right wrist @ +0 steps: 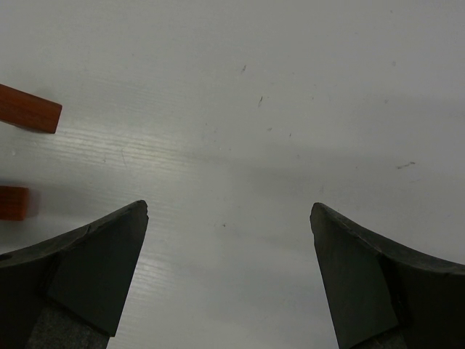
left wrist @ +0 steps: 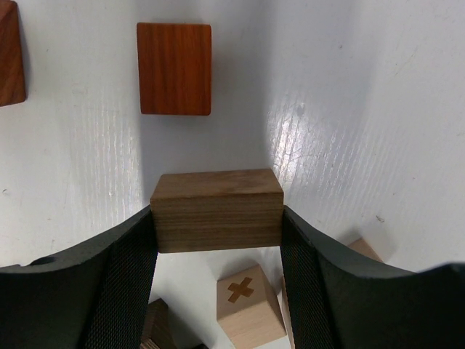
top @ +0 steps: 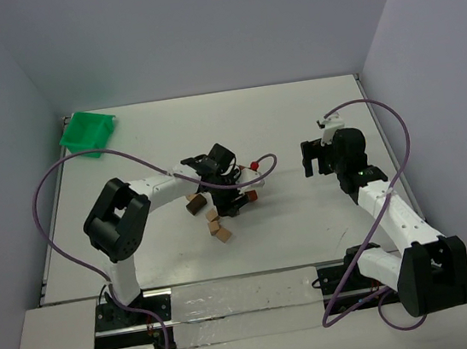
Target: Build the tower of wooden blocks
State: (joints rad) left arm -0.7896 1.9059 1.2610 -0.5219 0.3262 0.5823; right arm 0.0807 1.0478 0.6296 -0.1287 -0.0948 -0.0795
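Observation:
My left gripper (left wrist: pixel 218 218) is shut on a dark brown cuboid wood block (left wrist: pixel 216 207), held above the table. Below it stands a tan cube with a cross mark (left wrist: pixel 249 304). A reddish-brown block (left wrist: pixel 174 67) lies flat beyond, and another (left wrist: pixel 9 54) shows at the left edge. In the top view the left gripper (top: pixel 227 194) hovers over loose wood blocks (top: pixel 211 215) scattered at mid-table. No tower shows; the spot under that gripper is hidden. My right gripper (top: pixel 317 156) stands open to the right, with bare table between its fingers (right wrist: pixel 109 269).
A green bin (top: pixel 87 132) sits at the far left corner. Two reddish-brown blocks (right wrist: pixel 27 107) show at the left edge of the right wrist view. Grey walls surround the table (top: pixel 296 123).

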